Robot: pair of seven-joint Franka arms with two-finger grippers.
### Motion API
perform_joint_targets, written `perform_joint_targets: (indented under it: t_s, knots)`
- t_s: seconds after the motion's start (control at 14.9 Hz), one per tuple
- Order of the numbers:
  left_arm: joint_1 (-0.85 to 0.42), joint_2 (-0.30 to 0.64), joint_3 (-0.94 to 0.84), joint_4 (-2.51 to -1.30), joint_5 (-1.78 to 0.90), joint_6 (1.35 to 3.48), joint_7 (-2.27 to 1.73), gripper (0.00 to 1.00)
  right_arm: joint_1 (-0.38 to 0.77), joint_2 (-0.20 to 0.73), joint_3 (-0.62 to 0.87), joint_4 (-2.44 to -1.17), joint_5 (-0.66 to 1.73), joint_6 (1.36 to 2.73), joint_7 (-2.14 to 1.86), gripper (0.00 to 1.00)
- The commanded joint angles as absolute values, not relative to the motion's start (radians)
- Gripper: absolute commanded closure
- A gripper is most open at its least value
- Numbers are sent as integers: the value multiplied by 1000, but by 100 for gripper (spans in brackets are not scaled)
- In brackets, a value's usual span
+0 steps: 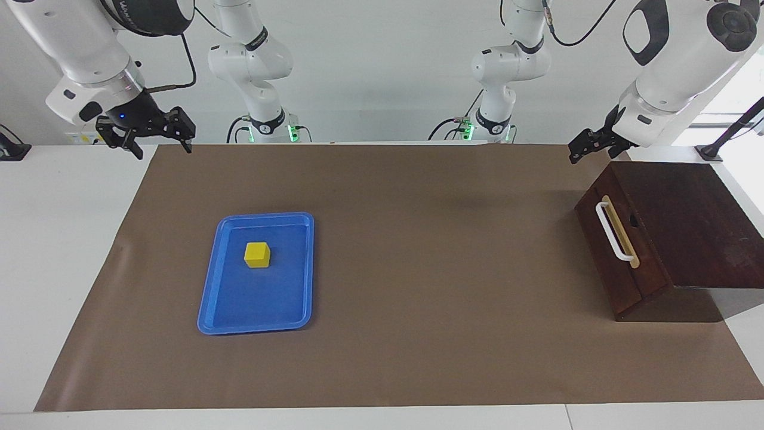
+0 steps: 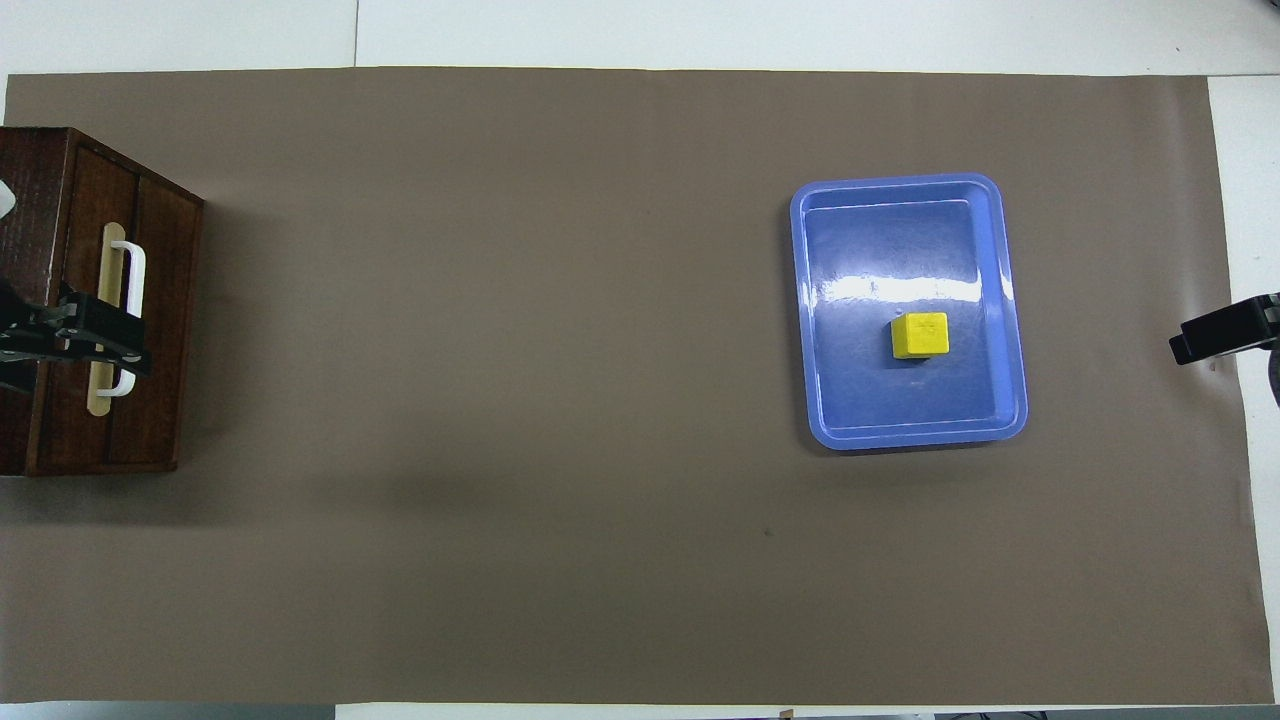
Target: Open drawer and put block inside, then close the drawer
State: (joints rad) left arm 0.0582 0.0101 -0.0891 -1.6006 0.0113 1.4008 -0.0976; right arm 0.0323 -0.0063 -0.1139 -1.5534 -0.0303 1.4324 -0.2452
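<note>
Starting at the right arm's end of the table [image 1: 54, 269], we see the right gripper [image 1: 156, 142] raised over the middle of the brown paper sheet's edge at that end, its fingers spread wide and holding nothing. In the overhead view only its dark tip [image 2: 1225, 328] shows, at the sheet's edge.

Next comes the blue tray [image 1: 206, 298], lying flat on the sheet, toward the right arm's end and well in from every edge. The block [image 1: 257, 254], a small yellow cube, sits inside the tray, in the half nearer the robots, touching no wall.

The middle of the sheet is plain brown paper.

At the left arm's end, the dark wooden box [image 1: 698, 221] stands on the sheet's edge, partly over the white table. The drawer [image 1: 624, 263] is shut, flush with the box front, and its white bar handle [image 1: 615, 233] on the tan strip faces the tray.

The left gripper [image 1: 588, 146] hangs in the air above the middle of the box's handle side, fingers wide apart, empty, clear of the handle. From overhead it overlaps the handle [image 2: 128, 300].
</note>
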Motion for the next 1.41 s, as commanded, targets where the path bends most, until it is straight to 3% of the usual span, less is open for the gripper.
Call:
perform_joint_targets:
  t_s: [0.0, 0.67, 0.94, 1.34]
  knots:
    - [49, -14, -77, -1629, 5, 1422, -98, 0, 25, -20, -101, -1563, -54, 1422, -230, 0]
    - [49, -15, -77, -1629, 5, 1422, -98, 0, 11, -40, -103, -1606, -52, 1437, -303, 0]
    - [48, -14, -77, -1628, 5, 1427, -98, 0, 9, -93, -104, -1718, -45, 1521, -464, 0]
    - [37, -23, -77, -1646, 11, 1495, -94, 0, -28, -193, -110, -1974, 1, 1758, -898, 0]
